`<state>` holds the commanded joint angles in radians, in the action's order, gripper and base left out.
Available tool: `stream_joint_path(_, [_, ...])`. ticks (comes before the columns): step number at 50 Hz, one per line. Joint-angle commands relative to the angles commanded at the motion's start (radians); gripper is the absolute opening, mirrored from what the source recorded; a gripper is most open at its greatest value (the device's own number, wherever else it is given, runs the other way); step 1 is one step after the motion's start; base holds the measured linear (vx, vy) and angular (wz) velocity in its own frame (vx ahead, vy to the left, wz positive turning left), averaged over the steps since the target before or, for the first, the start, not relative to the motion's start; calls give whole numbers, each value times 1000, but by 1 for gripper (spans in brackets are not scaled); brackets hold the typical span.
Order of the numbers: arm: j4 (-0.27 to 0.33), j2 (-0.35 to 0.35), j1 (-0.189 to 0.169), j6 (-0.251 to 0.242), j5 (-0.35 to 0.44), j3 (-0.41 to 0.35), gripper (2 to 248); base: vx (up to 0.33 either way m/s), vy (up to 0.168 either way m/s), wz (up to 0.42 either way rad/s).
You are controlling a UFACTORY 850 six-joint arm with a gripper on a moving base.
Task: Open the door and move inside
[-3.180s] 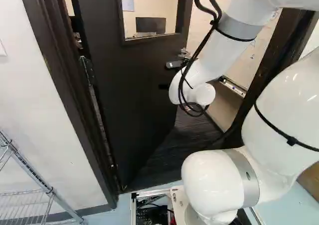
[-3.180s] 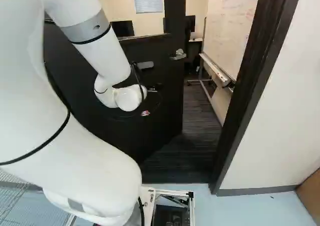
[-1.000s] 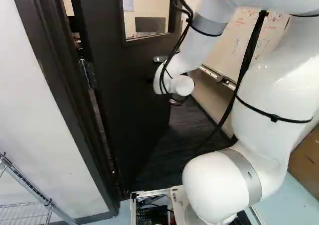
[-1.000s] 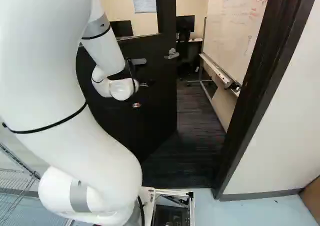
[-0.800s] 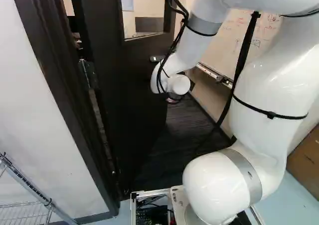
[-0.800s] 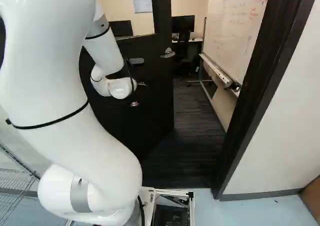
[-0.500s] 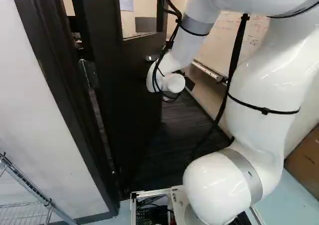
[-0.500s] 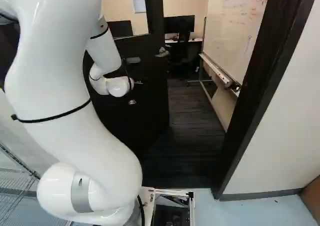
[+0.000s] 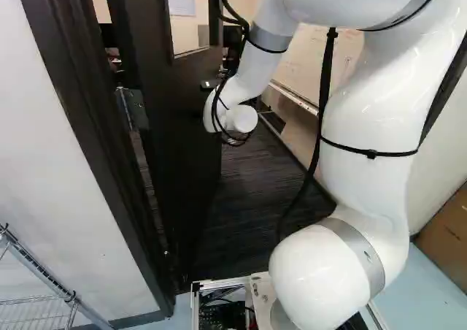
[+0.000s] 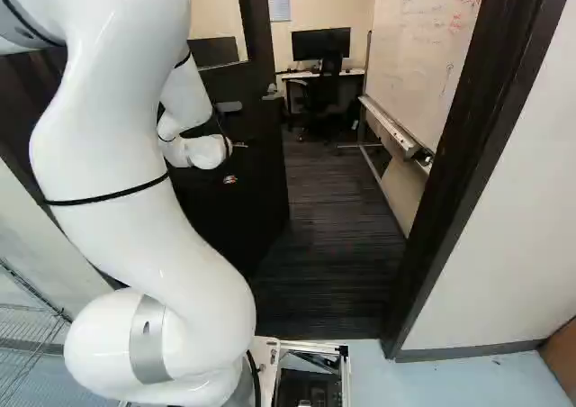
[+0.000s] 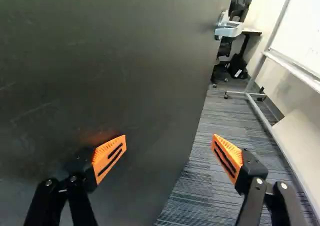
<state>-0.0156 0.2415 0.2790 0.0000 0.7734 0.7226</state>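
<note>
Swung farther into the room since the earlier frames, the black door stands well open from its hinged edge, at the left of the left base view. Along with it, the arm has reached farther forward; the base has moved slightly since the earliest pair. At the arm's end the gripper is close to the door's face, its jaws spread wide in the wrist view, with nothing held. Ahead of them, the metal handle sits by the door's free edge. Beyond, a monitor stands on a bench.
</note>
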Motion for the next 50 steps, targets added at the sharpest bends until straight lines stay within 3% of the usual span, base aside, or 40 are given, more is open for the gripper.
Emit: stream_joint_path(50, [26, 135, 122, 0, 0, 162, 247, 0, 0, 0])
